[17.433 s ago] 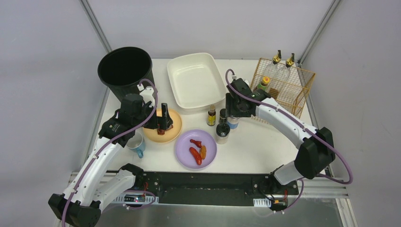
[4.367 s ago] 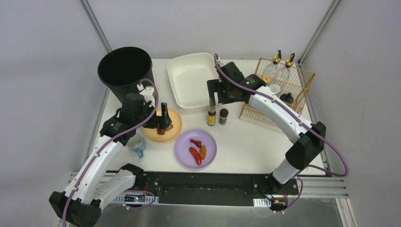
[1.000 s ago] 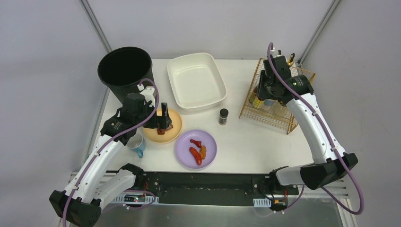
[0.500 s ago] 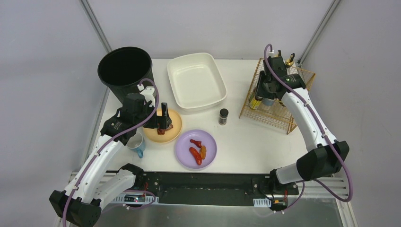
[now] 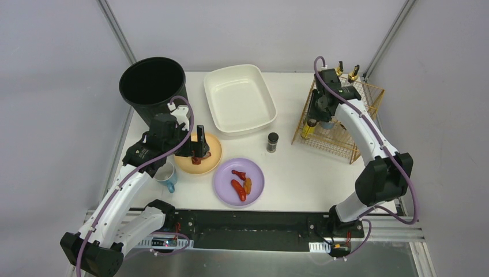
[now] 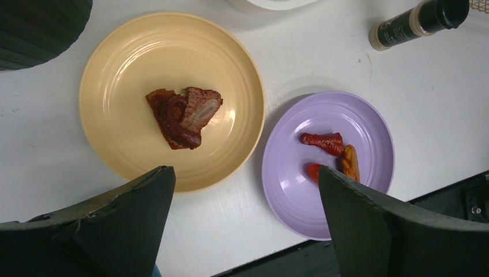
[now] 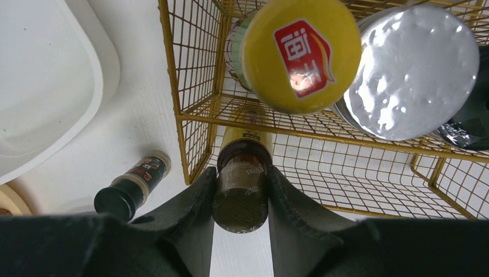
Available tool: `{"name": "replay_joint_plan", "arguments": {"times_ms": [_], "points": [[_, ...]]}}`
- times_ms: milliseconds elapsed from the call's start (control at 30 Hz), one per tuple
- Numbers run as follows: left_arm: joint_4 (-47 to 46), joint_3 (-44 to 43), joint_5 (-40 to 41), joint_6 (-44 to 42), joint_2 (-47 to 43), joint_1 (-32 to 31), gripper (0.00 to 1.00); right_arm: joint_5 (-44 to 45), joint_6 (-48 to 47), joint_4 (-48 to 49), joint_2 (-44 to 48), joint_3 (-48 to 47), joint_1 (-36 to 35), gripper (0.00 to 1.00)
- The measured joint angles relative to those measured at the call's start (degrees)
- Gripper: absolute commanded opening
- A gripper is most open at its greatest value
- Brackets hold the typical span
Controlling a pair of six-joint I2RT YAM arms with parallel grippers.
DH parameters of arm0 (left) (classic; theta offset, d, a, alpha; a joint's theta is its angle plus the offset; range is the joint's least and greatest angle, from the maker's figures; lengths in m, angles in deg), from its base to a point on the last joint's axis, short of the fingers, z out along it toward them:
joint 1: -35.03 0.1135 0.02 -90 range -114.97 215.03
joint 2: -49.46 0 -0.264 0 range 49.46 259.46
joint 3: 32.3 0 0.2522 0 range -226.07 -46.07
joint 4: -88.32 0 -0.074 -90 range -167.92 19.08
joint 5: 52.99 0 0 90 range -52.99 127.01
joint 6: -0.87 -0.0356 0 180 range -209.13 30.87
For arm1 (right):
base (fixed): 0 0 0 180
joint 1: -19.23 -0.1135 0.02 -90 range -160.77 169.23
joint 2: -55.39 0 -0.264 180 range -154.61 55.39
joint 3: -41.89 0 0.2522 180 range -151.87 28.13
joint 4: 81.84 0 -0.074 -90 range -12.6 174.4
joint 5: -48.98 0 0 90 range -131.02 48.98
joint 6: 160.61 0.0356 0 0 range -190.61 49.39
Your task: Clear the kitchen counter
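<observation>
The white kitchen counter holds a yellow plate with a piece of meat, a purple plate with red and orange food bits, and a black-capped shaker. My right gripper is shut on the cap of a small brown bottle with a yellow label. It holds the bottle upright in the front left corner of the gold wire rack. I cannot tell if the bottle rests on the rack floor. My left gripper is open and empty above the yellow plate.
A black bin stands at the back left and a white basin at the back middle. A blue cup sits left of the yellow plate. The rack holds a yellow-lidded jar, a silver-lidded jar and two oil bottles.
My right gripper carried the brown bottle from the counter into the rack, and in the last second moved it toward the rack's front left corner. The left arm has not moved.
</observation>
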Motion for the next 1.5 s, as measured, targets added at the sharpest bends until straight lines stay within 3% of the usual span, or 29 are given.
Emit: {"name": "replay_joint_plan", "arguments": {"times_ms": [200, 267, 367, 467, 533, 1000, 1267, 1500], "points": [[0.0, 0.0, 0.0, 0.0, 0.0, 0.0, 1.0, -0.5, 0.2, 0.8, -1.6, 0.0, 0.8, 0.14], [0.0, 0.0, 0.0, 0.0, 0.0, 0.0, 1.0, -0.7, 0.3, 0.9, -1.8, -0.1, 1.1, 0.24], [0.0, 0.0, 0.0, 0.0, 0.0, 0.0, 1.0, -0.8, 0.5, 1.0, -1.9, -0.2, 1.4, 0.49], [0.0, 0.0, 0.0, 0.0, 0.0, 0.0, 1.0, -0.8, 0.9, 1.3, -2.0, -0.2, 1.6, 0.64], [0.0, 0.0, 0.0, 0.0, 0.0, 0.0, 1.0, -0.7, 1.0, 1.3, -2.1, -0.2, 1.7, 0.68], [0.0, 0.0, 0.0, 0.0, 0.0, 0.0, 1.0, 0.3, -0.2, -3.0, 2.3, -4.6, 0.2, 0.73], [0.0, 0.0, 0.0, 0.0, 0.5, 0.0, 1.0, 0.2, -0.9, -6.2, 9.4, -6.6, -10.5, 0.77], [0.0, 0.0, 0.0, 0.0, 0.5, 0.0, 1.0, -1.1, 1.3, -3.4, 11.5, 0.8, -17.8, 0.81]]}}
